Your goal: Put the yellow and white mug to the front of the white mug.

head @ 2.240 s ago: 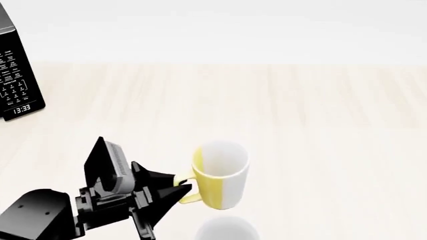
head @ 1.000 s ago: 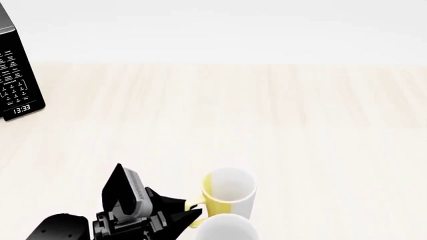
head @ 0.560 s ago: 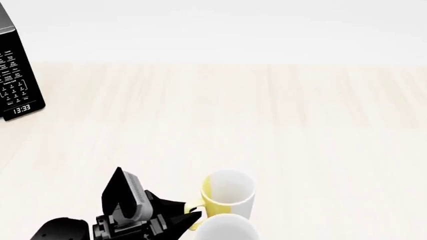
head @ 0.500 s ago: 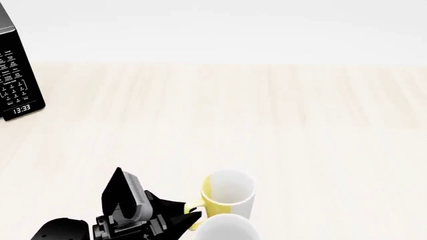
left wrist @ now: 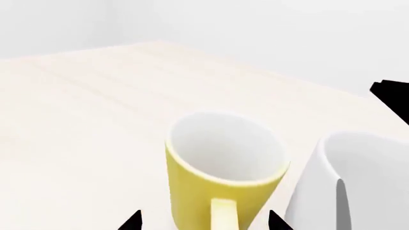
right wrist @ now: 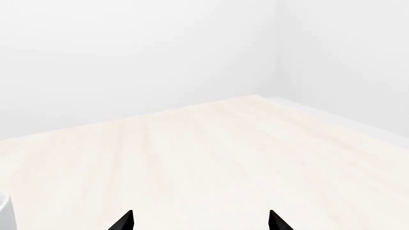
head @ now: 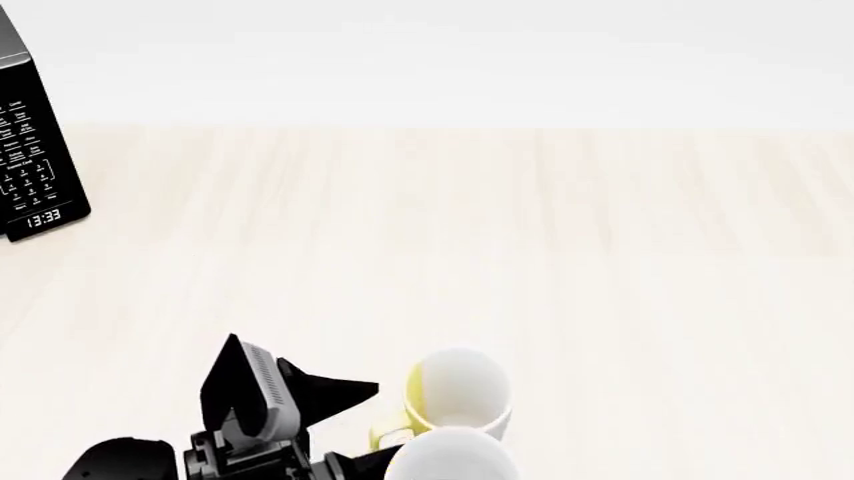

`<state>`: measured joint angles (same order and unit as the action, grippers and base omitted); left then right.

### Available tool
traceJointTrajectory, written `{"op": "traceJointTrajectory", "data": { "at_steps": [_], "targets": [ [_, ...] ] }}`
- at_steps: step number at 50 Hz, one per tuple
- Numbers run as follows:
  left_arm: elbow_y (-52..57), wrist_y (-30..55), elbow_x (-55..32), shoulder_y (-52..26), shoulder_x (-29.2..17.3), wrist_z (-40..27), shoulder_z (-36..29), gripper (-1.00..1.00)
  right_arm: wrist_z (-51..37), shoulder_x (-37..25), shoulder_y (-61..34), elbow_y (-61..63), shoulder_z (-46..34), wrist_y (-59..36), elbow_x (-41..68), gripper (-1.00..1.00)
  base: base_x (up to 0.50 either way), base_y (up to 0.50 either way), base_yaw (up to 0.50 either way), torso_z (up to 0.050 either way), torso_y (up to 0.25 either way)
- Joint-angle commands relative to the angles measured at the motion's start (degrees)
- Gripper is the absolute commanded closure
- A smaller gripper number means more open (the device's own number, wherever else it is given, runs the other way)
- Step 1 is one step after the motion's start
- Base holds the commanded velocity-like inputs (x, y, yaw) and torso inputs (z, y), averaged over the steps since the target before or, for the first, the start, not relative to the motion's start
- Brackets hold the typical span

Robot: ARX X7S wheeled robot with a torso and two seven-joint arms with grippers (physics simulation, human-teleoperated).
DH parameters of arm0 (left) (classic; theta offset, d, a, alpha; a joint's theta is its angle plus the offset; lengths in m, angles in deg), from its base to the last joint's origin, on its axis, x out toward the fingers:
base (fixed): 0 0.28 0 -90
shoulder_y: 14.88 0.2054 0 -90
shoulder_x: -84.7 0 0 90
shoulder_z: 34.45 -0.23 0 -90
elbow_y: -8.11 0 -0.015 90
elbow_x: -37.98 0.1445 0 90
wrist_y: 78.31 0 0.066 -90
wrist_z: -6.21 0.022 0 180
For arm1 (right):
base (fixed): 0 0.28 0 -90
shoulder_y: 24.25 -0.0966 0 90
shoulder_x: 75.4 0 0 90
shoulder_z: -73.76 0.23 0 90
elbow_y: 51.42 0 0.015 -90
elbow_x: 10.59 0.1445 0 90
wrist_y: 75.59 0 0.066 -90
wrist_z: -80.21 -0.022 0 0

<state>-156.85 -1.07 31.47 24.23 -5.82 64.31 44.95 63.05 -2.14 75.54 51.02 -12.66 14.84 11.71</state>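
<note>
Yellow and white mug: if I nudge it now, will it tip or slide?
The yellow and white mug stands upright on smooth wood, so it probably slides. It looks rigid. The white mug sits close beside it, so a nudge may knock them together.

The yellow and white mug (left wrist: 223, 167) stands upright just beside the white mug (left wrist: 355, 182), handle between the hand's (left wrist: 203, 221) parted fingertips.

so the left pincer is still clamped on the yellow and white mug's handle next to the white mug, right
No. The left pincer is open, with the handle free between its tips, as the head view shows. The yellow and white mug does stand next to the white mug.
</note>
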Motion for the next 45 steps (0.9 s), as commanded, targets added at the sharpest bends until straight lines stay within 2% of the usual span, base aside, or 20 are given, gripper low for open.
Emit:
{"op": "traceJointTrajectory", "data": {
  "at_steps": [1, 13, 18, 34, 45],
  "targets": [
    [0.0, 0.0, 0.6, -0.2, 0.1, 0.4, 1.6, -1.00, -0.1, -0.2, 0.0, 0.1, -0.1, 0.1, 0.2, -1.00, 0.00, 0.00, 0.00, 0.000, 0.000],
    [0.0, 1.3, -0.6, -0.9, 0.0, 2.5, 3.9, -1.00, -0.2, -0.3, -0.3, -0.2, -0.6, 0.0, 0.2, -1.00, 0.00, 0.00, 0.00, 0.000, 0.000],
    [0.2, 3.2, -2.4, -1.3, -0.4, 7.8, 5.0, -1.00, -0.3, -0.4, -0.3, -0.2, -0.7, 0.0, 0.1, -1.00, 0.00, 0.00, 0.00, 0.000, 0.000],
    [2.1, 4.5, -5.3, -0.7, -0.9, 10.3, 6.6, -1.00, -0.6, -0.6, -0.4, -0.3, -0.9, 0.1, 0.2, -1.00, 0.00, 0.00, 0.00, 0.000, 0.000],
    [19.7, 16.1, -10.0, 5.5, -2.8, 11.2, 7.6, -1.00, -0.7, -0.6, -0.4, -0.5, -1.2, 0.2, 0.3, -1.00, 0.00, 0.00, 0.00, 0.000, 0.000]
  ]
}}
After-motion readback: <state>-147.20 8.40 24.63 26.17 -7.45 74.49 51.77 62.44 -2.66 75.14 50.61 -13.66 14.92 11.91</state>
